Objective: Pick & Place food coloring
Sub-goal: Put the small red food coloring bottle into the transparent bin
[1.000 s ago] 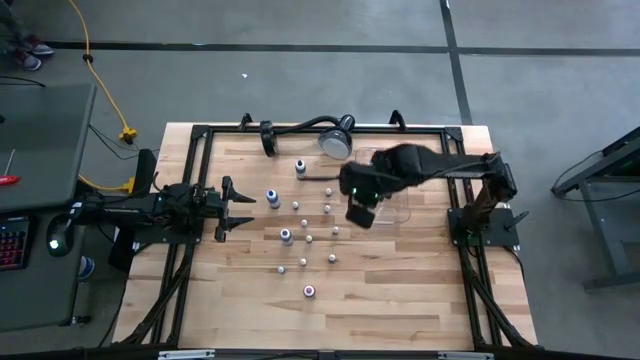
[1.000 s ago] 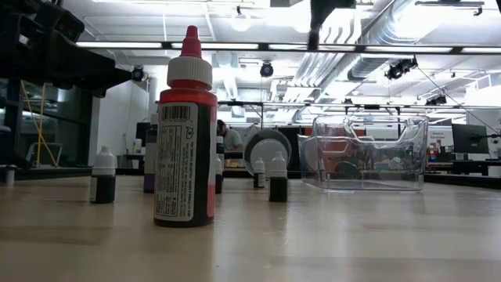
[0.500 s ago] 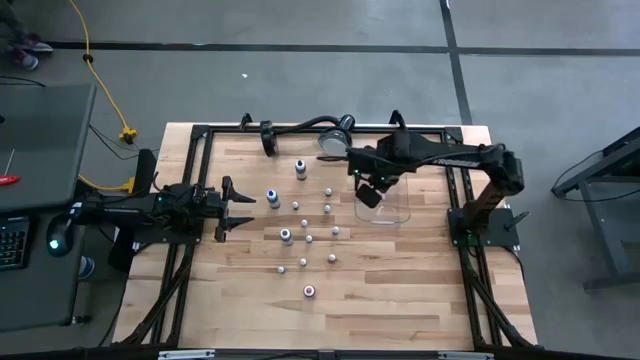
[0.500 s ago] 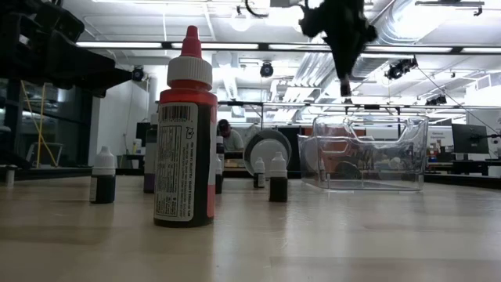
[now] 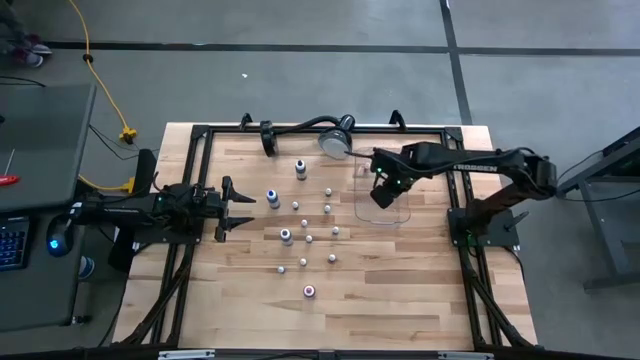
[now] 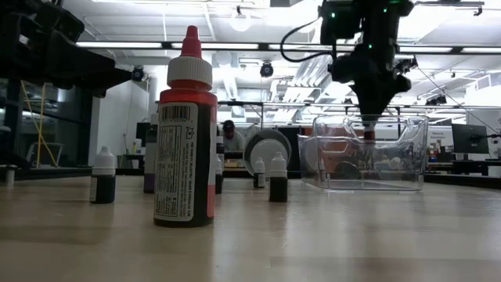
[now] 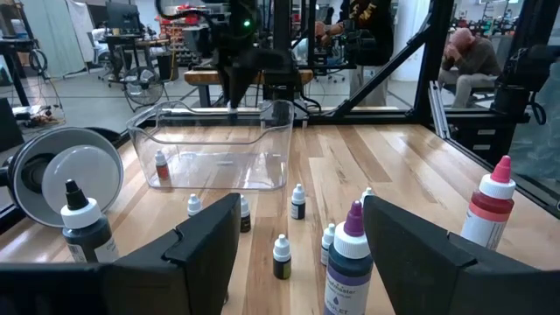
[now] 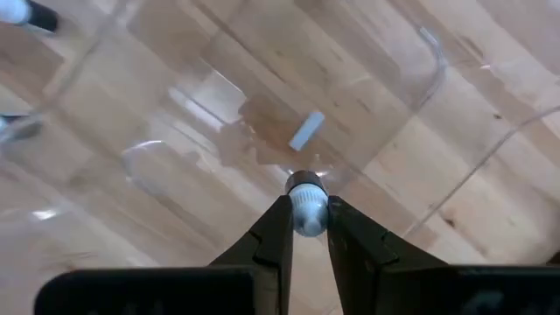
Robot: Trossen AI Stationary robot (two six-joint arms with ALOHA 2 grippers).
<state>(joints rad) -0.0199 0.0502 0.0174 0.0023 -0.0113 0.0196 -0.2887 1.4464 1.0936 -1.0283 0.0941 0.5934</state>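
Small white-capped food coloring bottle (image 8: 307, 213) pinched in the right gripper (image 8: 306, 229) jaws, hanging over the clear tray (image 5: 398, 213), other bottles (image 5: 305, 237) scattered mid-tabletop (image 5: 400, 300), left gripper (image 5: 240, 208) jaws spread wide, holding nothing, beside them.

We can read no words or brand on the bottles. The nearest red bottle (image 6: 186, 141) in the low view bears a label (image 6: 174, 160) with a barcode and fine print, too small for us to read.
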